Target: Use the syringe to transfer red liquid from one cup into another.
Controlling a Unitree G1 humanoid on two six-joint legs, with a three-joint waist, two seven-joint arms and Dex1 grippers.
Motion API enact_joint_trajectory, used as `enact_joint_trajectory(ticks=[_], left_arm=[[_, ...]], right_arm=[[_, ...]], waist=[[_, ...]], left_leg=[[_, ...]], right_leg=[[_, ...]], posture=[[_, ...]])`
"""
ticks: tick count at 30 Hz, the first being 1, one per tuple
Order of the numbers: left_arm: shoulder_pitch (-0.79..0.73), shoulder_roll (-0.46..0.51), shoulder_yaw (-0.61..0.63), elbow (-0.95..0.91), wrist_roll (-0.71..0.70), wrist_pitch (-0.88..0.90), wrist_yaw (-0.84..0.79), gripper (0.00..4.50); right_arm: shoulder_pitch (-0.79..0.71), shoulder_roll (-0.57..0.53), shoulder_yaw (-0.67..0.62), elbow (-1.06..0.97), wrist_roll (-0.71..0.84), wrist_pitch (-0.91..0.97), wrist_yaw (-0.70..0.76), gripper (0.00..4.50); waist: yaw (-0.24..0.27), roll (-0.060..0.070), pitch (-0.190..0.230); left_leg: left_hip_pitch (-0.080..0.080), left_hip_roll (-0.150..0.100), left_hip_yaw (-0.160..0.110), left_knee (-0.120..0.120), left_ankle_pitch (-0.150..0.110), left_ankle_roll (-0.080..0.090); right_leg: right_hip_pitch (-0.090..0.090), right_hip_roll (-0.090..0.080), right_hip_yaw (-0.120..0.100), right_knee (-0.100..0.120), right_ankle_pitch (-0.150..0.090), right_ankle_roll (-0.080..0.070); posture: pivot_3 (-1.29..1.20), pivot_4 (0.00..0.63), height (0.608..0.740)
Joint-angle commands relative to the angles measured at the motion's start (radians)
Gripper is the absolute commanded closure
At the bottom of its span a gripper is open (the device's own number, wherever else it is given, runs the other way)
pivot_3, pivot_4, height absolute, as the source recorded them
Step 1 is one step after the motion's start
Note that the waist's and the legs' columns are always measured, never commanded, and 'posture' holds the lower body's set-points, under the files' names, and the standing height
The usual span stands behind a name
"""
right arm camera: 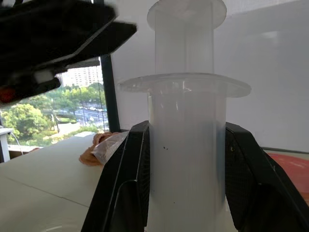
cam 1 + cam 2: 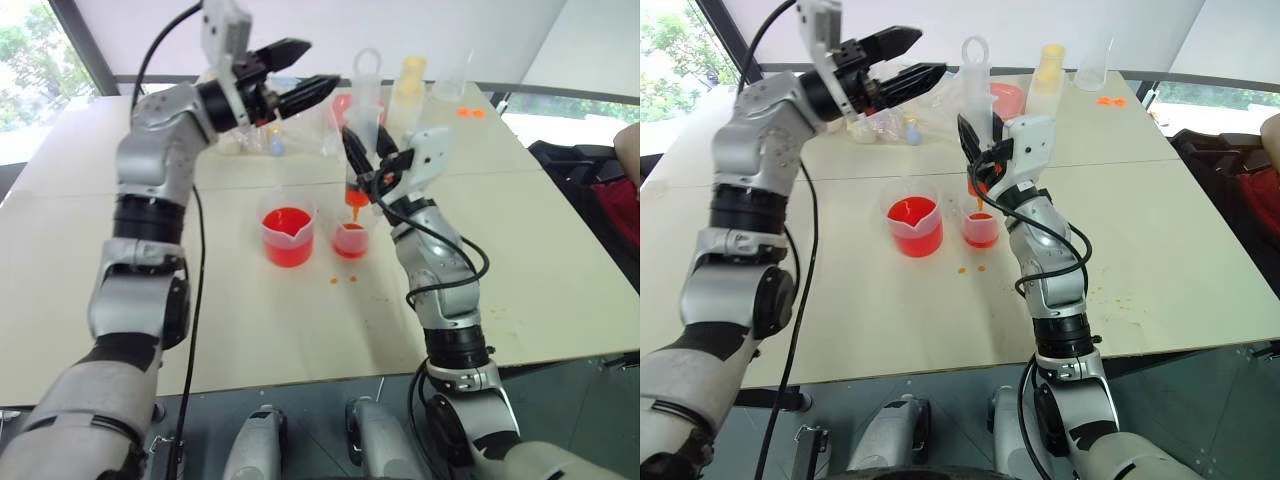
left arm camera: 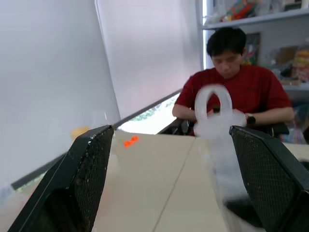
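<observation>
My right gripper (image 2: 363, 152) is shut on the thick clear barrel of the syringe (image 2: 365, 108) and holds it upright. The ring-shaped plunger handle (image 2: 367, 62) is at the top. The orange-stained tip (image 2: 355, 198) hangs just above the smaller clear cup (image 2: 350, 240), which holds some red liquid. To its left stands the larger spouted beaker (image 2: 288, 236) with red liquid (image 2: 287, 222). My left gripper (image 2: 303, 72) is open, raised level with the plunger ring and just left of it. The ring (image 3: 213, 107) shows blurred between and beyond its fingers (image 3: 88, 180).
At the table's far side stand a pale yellow bottle (image 2: 411, 84), a clear cup (image 2: 452, 80) and a pink dish (image 2: 1008, 97). Orange drops (image 2: 341, 280) dot the table near the cups. A person in a red shirt (image 3: 231, 82) sits beyond the right edge.
</observation>
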State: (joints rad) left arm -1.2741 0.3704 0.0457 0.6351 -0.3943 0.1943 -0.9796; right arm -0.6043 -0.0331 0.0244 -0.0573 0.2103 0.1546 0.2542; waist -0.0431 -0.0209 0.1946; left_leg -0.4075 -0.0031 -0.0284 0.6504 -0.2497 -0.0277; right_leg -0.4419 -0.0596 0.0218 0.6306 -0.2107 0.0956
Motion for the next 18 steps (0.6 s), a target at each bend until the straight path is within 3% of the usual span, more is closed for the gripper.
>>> enact_joint_trajectory(ticks=[1,10,18], left_arm=[[-0.067,-0.027,0.003,0.070,0.032,-0.092,-0.023,0.47],[-0.132,-0.052,-0.032,0.244,0.153,-0.258,-0.029,0.47],[-0.102,-0.007,-0.008,0.205,0.123,-0.212,-0.163,0.47]], right_arm=[[-0.006,0.010,0.010,-0.045,-0.010,-0.036,-0.006,3.08],[0.005,0.024,0.015,-0.045,-0.024,-0.050,-0.027,3.08],[0.000,0.022,0.007,-0.033,-0.026,-0.058,-0.030,3.08]], waist=[[-0.002,0.000,0.000],[0.000,0.000,0.000],[-0.001,0.000,0.000]], left_leg=[[0.000,0.000,0.000,0.000,0.000,0.000],[0.000,0.000,0.000,0.000,0.000,0.000],[0.000,0.000,0.000,0.000,0.000,0.000]], right_leg=[[0.000,0.000,0.000,0.000,0.000,0.000],[0.000,0.001,0.000,0.000,0.000,0.000],[0.000,0.001,0.000,0.000,0.000,0.000]], posture=[[0.00,0.150,0.740],[0.00,0.150,0.740],[0.00,0.150,0.740]])
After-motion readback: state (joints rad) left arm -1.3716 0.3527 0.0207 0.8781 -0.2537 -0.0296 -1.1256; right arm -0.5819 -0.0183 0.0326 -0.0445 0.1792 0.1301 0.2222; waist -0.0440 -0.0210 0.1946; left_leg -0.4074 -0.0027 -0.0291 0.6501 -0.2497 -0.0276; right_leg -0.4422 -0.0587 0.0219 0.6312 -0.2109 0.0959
